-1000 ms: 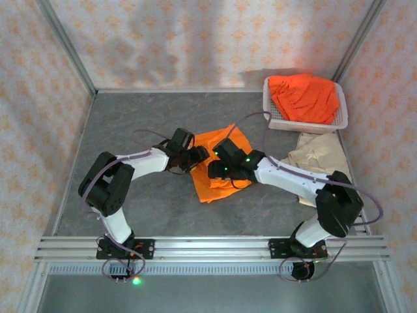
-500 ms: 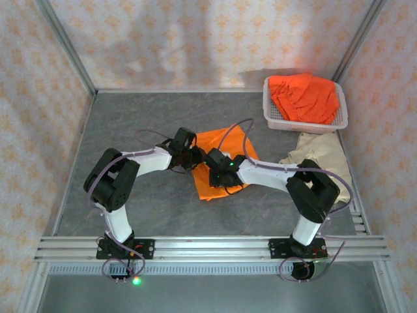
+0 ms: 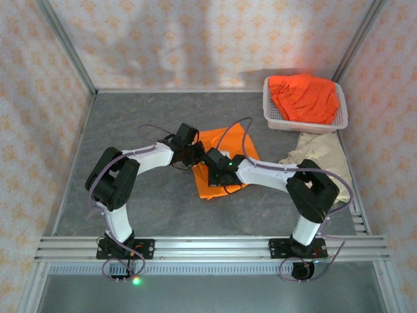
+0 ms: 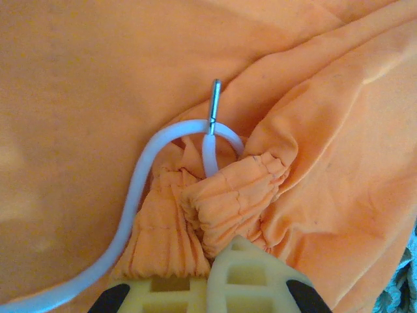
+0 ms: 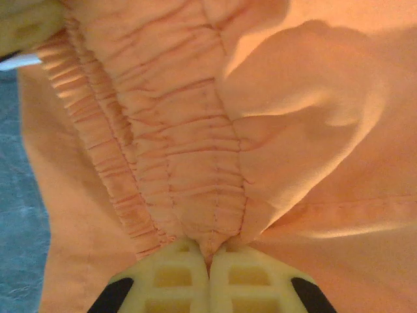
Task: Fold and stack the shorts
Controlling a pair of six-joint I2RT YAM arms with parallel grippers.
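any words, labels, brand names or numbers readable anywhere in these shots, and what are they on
None: no text can be read in any view.
orange shorts: plain cloth, no print or tag showing.
drawstring: plain white, no lettering.
basket: no label visible.
beige shorts: no print visible.
Any markings on the arms are too small to tell in the top view.

Table [image 3: 150, 208]: grey surface, both arms reaching in from the near edge.

Centre: one pair of orange shorts [image 3: 210, 188] lies partly bunched. The left gripper [image 3: 195, 156] and right gripper [image 3: 207, 158] sit just beside each other, both clamped on the cloth's left side.

Far right corner: white basket [image 3: 305, 125] holding heaped orange shorts [image 3: 305, 96].

Right edge: beige shorts [image 3: 324, 155] lie rumpled just on the near side of the basket, partly under the right arm.
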